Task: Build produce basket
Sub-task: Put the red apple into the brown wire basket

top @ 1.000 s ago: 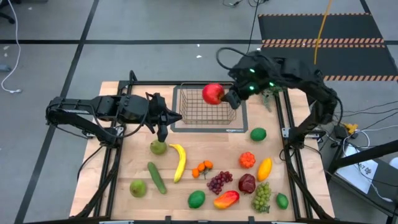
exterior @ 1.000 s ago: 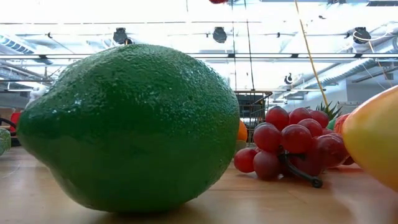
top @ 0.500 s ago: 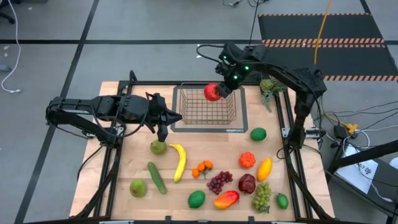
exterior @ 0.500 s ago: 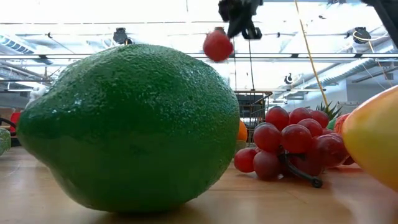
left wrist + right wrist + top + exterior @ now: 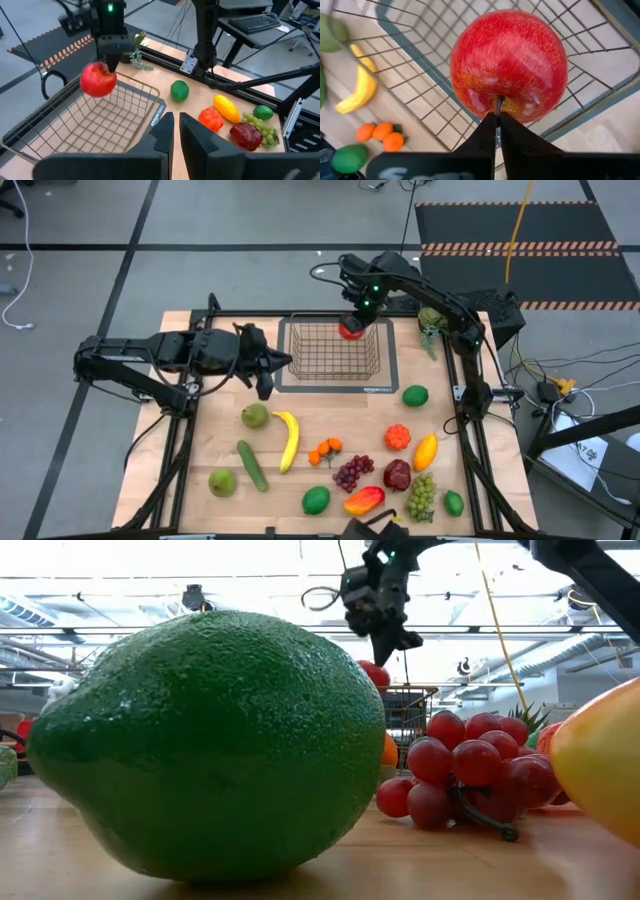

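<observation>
Right hand (image 5: 352,319) clamped on the stem of a red apple (image 5: 351,330), holding it above the far right corner of the wire basket (image 5: 331,350). Basket sits at the far middle of the table (image 5: 210,450). Left hand (image 5: 266,372) waits just left of the basket, fingers together, holding nothing. Remaining produce lies on the near half.

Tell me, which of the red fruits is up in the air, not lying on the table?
The red apple: the right gripper dangles it by the stem over the basket. The dark red apple lies on the table.
</observation>
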`<control>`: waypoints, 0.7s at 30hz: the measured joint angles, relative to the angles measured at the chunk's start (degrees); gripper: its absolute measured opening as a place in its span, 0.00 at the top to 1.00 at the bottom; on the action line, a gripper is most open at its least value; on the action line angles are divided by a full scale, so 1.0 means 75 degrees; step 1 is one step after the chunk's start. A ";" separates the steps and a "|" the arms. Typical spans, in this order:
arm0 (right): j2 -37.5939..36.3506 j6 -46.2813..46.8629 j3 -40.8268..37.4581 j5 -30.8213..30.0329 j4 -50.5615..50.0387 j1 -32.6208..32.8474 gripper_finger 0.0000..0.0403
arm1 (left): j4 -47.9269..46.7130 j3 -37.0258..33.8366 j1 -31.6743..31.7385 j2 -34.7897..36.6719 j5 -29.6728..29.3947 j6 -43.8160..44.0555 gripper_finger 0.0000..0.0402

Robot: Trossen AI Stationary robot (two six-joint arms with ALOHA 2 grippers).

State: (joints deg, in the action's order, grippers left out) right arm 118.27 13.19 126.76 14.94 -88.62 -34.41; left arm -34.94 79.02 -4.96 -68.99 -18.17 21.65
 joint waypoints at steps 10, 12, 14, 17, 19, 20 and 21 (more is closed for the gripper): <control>0.0738 -0.0655 0.0000 -0.0632 -0.0126 -0.0024 0.99 | -0.0003 0.0000 0.0363 0.0000 -0.0003 -0.0053 0.92; 0.0855 -0.0681 0.0000 -0.0614 -0.0143 -0.0057 0.99 | -0.0003 0.0000 0.0415 0.0000 -0.0003 -0.0053 0.92; 0.0959 -0.0694 0.0000 -0.0624 -0.0151 -0.0072 0.99 | -0.0003 0.0000 0.0418 0.0000 -0.0003 -0.0053 0.92; 0.1072 -0.0713 0.0000 -0.0623 -0.0195 -0.0064 0.99 | -0.0003 0.0000 0.0418 0.0000 -0.0002 -0.0059 0.92; 0.1103 -0.0715 -0.0005 -0.0623 -0.0189 -0.0059 0.99 | -0.0003 0.0000 0.0418 0.0000 0.0000 -0.0044 0.92; 0.1103 -0.0715 -0.0025 -0.0622 -0.0166 -0.0058 0.99 | -0.0003 0.0000 0.0415 0.0000 0.0002 -0.0044 0.92; 0.1098 -0.0715 -0.0069 -0.0620 -0.0137 -0.0060 0.99 | -0.0003 0.0000 0.0418 0.0000 0.0003 -0.0045 0.92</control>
State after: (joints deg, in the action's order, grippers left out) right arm 126.50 7.82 126.24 10.28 -89.64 -34.86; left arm -34.96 79.02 -1.83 -68.99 -18.15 21.31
